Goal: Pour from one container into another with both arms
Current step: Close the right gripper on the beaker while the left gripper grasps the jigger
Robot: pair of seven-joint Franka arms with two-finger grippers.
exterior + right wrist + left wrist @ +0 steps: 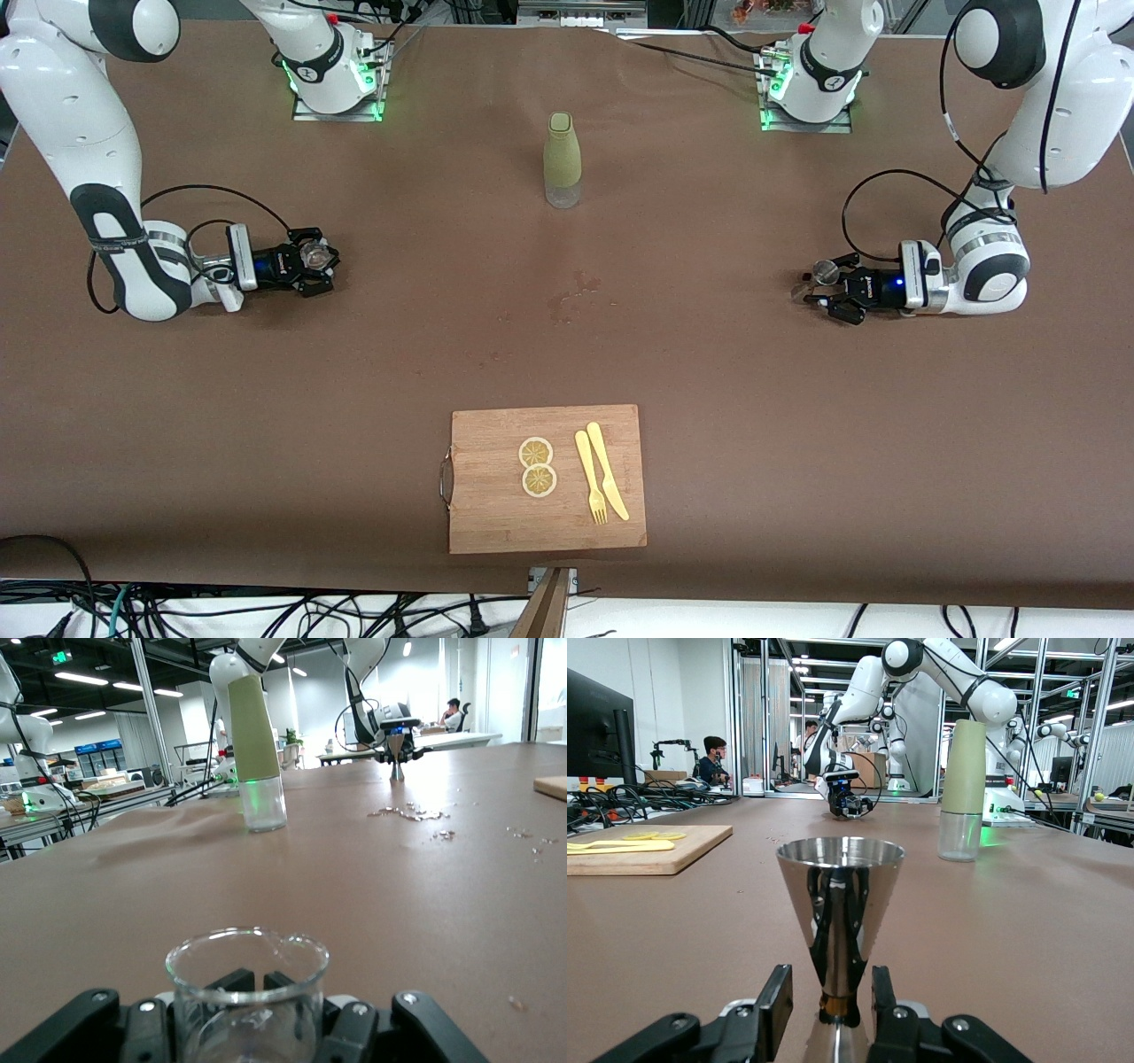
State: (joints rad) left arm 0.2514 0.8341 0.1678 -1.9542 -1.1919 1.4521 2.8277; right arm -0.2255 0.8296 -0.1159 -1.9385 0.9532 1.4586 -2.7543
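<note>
Left gripper (819, 285) at table's three o'clock is open around steel jigger (840, 926); right gripper (312, 260) at nine clamps glass beaker (247, 997); narrow jigger waist may slip, spilling.

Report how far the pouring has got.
Done: only the beaker is gripped. The left end effector is part open around the metal jigger; the right end effector is shut on the glass beaker. Both sit low near the table, far apart. Left: grip the jigger, bring them together and pour.
</note>
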